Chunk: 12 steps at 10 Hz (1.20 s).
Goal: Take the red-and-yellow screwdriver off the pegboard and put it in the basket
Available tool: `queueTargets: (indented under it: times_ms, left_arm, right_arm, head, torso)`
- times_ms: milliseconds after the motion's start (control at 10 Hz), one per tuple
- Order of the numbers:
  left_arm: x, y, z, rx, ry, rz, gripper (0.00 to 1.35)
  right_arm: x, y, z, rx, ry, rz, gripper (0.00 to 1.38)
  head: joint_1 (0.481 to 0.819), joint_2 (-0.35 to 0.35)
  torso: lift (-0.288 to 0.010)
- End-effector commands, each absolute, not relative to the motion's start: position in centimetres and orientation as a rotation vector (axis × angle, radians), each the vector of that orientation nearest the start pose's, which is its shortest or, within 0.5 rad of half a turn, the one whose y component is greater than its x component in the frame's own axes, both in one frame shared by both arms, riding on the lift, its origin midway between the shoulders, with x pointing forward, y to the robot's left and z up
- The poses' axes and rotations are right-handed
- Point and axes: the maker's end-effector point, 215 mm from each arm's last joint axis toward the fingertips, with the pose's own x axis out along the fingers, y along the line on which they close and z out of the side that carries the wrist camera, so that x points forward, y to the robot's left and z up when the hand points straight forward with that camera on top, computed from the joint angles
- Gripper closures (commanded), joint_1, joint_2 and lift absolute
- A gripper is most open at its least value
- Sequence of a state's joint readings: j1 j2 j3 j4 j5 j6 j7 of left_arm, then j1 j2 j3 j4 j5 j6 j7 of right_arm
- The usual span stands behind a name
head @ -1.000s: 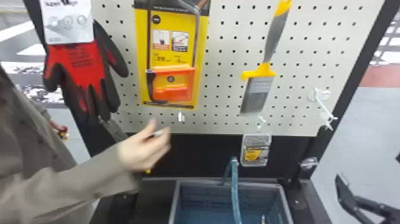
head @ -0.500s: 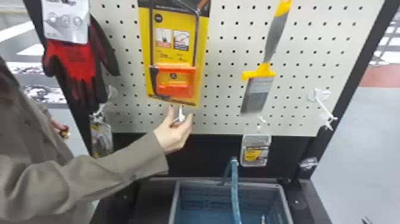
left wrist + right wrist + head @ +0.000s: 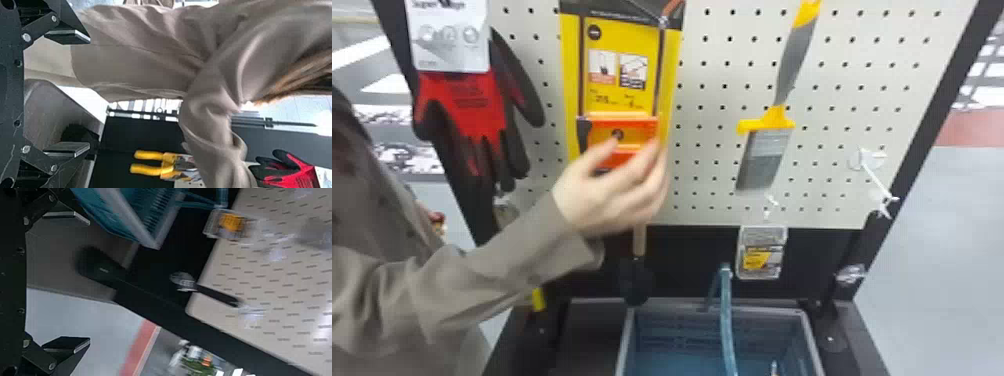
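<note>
Your left tool [image 3: 84,93] is out in front of the pegboard [image 3: 832,90] toward its left and your right tool [image 3: 84,281] toward its right, both released with nothing between their fingers; you cannot tell where the screwdriver is, so its direction, long axis and nearer arm are open questions. A person's hand [image 3: 612,197] works before the pegboard's left half, probably worth waiting out, and the basket [image 3: 626,345] sits below the pegboard. On the pegboard, print marks the white tag [image 3: 449,32] and the yellow card [image 3: 617,40].
</note>
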<state>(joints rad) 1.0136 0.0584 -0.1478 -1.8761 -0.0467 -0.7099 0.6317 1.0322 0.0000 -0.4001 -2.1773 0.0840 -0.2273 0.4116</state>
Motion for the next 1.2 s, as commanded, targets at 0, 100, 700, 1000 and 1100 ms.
queueTargets:
  times_ms: [0,100,700,1000,1100]
  left_arm:
    - [21.1,29.4,-39.2,-0.016,0.001,0.466,0.33]
    - [21.3,29.4,-38.9,-0.013,-0.006,0.456,0.33]
    - [20.0,28.7,-39.7,-0.008,0.034,0.454,0.33]
    - [17.2,29.8,-42.7,0.004,0.141,0.486,0.33]
    - [16.6,30.0,-44.1,-0.002,0.176,0.492,0.33]
  right_arm:
    - [24.2,-32.5,-41.9,-0.325,0.368,0.196,0.23]
    - [24.9,-31.3,-41.0,-0.342,0.362,0.195,0.23]
    - [31.6,-28.5,-27.2,-0.383,0.097,0.146,0.23]
    - [30.6,-29.6,-29.7,-0.372,0.159,0.121,0.25]
    - [30.0,-30.2,-32.3,-0.355,0.206,0.117,0.25]
  head:
    - [0.549,0.000]
    - [0.549,0.000]
    - [0.549,0.000]
    - [0.549,0.000]
    - [0.549,0.000]
  torso:
    - [-0.100]
    - [-0.100]
    - [-0.100]
    - [-0.100]
    - [-0.100]
